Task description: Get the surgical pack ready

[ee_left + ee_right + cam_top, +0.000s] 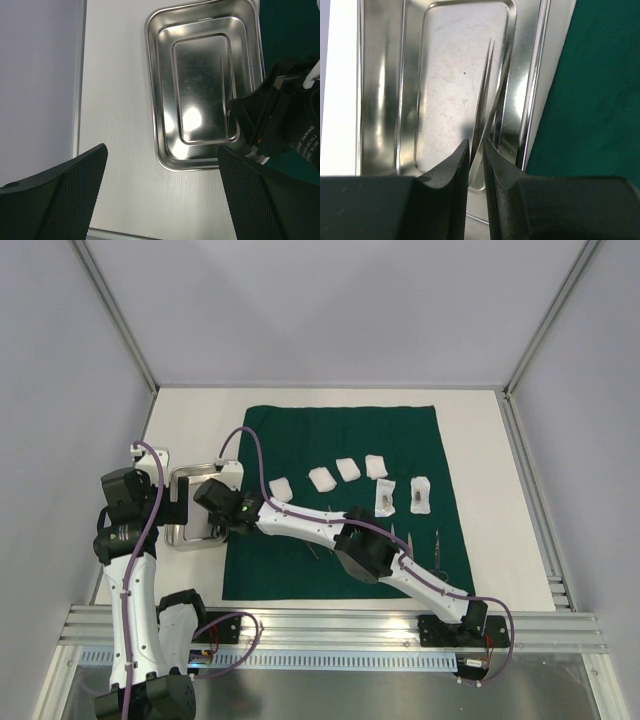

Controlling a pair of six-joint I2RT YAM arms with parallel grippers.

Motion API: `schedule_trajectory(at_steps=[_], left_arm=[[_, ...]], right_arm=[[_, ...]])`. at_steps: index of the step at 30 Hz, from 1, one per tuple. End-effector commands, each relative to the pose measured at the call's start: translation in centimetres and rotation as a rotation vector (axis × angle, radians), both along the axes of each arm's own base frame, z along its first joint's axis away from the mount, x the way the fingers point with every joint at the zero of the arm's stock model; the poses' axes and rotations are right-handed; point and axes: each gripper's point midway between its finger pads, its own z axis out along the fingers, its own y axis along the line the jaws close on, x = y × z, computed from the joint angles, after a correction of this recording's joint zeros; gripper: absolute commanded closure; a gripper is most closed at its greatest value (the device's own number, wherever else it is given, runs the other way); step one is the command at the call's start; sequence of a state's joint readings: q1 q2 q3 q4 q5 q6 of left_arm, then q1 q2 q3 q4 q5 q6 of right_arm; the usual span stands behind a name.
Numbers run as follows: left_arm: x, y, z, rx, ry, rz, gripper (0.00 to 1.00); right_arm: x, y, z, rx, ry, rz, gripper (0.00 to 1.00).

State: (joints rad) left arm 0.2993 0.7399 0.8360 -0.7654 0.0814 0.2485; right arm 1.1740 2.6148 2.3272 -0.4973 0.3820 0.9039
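Here the right pincer (pixel 476 150), narrowly parted round the forceps (pixel 487 90) (gripping or not, I cannot tell), hangs over the tray (pixel 380 100) by the desk's (pixel 480 440) left edge; spread it fully, then lift straight. Beside it the left pincer (pixel 161 150) gapes.

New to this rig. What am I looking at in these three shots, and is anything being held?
Two robot arms are bolted to the near edge of a table, each ending in two jaws. The wide picture is from a fixed camera above and behind them; the other two are from cameras on each wrist. A green cloth on the table carries several white gauze pads and slim metal tools; a steel tray sits just off its left edge. The right arm reaches into the tray, jaws narrowly apart around tweezers; whether they grip, I cannot tell. The left arm hovers beside the tray, jaws wide open, empty.
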Motion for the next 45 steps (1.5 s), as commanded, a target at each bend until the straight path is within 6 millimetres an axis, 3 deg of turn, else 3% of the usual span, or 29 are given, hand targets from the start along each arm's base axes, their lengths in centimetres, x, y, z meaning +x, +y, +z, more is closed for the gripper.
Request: schedule_trajectory(at_steps=[1,6,11,12,13,14,15,17,18,20,21,22,23,24,28,29,33,37,45], left_arm=[[0.2,0.0,1.2,-0.007,-0.048,0.010,0.00],[0.2,0.0,1.2,-0.005,-0.047,0.009,0.00],[0.2,0.0,1.1,-0.005,-0.044,0.012,0.00],[0.2,0.1,1.1,-0.004,-0.042,0.018,0.00],[0.2,0.1,1.1,-0.003,-0.041,0.019,0.00],[0.2,0.3,1.2,0.001,-0.042,0.024,0.00],[0.1,0.3,1.1,0.001,-0.039,0.025,0.00],[0.1,0.3,1.2,0.002,-0.042,0.029,0.00],[0.1,0.3,1.2,0.001,-0.040,0.026,0.00],[0.0,0.3,1.1,0.002,-0.037,0.027,0.00],[0.0,0.2,1.1,0.001,-0.039,0.025,0.00],[0.1,0.3,1.1,0.003,-0.038,0.025,0.00],[0.0,0.3,1.2,0.002,-0.040,0.025,0.00],[0.0,0.3,1.0,0.002,-0.034,0.024,0.00],[0.0,0.3,1.0,0.003,-0.030,0.026,0.00],[0.0,0.3,0.9,0.002,-0.026,0.026,0.00],[0.1,0.3,0.6,-0.002,-0.014,0.025,0.00],[0.0,0.3,0.5,-0.002,-0.011,0.024,0.00],[0.0,0.3,0.4,-0.003,-0.004,0.023,0.00]], right_arm=[[0.3,0.1,-0.3,-0.003,-0.008,-0.020,0.80],[-0.1,0.6,0.3,0.021,0.003,0.012,0.79],[-0.5,1.8,6.7,0.129,-0.079,0.121,0.76],[-0.9,2.3,10.3,0.198,-0.112,0.162,0.75],[-1.2,1.9,10.7,0.193,-0.124,0.188,0.75],[-1.5,1.5,13.8,0.214,-0.165,0.232,0.74],[-1.5,1.2,12.9,0.185,-0.170,0.260,0.74],[-1.9,-0.8,14.9,0.147,-0.210,0.310,0.71],[-2.2,-2.1,17.1,0.150,-0.235,0.316,0.71],[-2.0,-5.1,14.9,0.046,-0.222,0.328,0.66],[-2.1,-6.6,16.3,0.041,-0.235,0.324,0.65],[-1.8,-8.7,14.0,-0.027,-0.201,0.313,0.63],[-1.9,-10.5,13.1,-0.080,-0.173,0.317,0.63],[-2.0,-12.0,13.7,-0.096,-0.165,0.308,0.62],[-1.8,-19.8,9.4,-0.262,-0.027,0.260,0.58],[-2.7,-22.1,7.7,-0.317,0.028,0.257,0.57],[-3.2,-26.9,4.2,-0.400,0.136,0.215,0.49],[-3.6,-29.6,1.1,-0.464,0.214,0.177,0.50],[-4.5,-30.3,-2.6,-0.513,0.294,0.182,0.58]])
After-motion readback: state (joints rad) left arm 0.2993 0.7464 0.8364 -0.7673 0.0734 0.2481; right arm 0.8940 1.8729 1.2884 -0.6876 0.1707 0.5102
